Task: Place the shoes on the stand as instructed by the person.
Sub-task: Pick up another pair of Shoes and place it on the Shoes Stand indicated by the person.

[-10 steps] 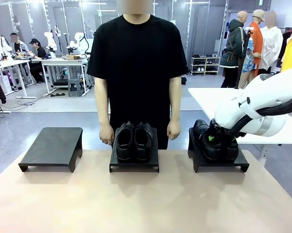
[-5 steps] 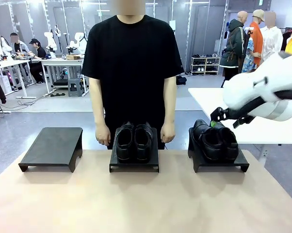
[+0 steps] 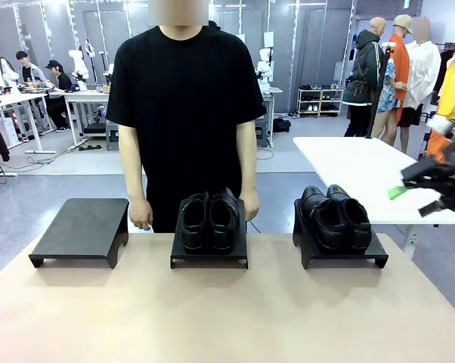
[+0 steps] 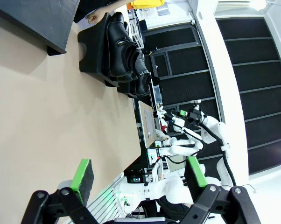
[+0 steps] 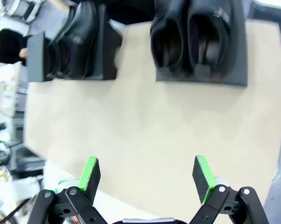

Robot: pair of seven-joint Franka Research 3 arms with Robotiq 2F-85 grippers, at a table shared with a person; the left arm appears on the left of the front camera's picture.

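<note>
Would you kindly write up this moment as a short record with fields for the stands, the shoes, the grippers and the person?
left stand: bare
middle stand: holds one pair of shoes
right stand: holds the other pair of shoes
right gripper: open, holding nothing, off to the table's right
left gripper: open, holding nothing
person: standing behind the middle stand, arms down
</note>
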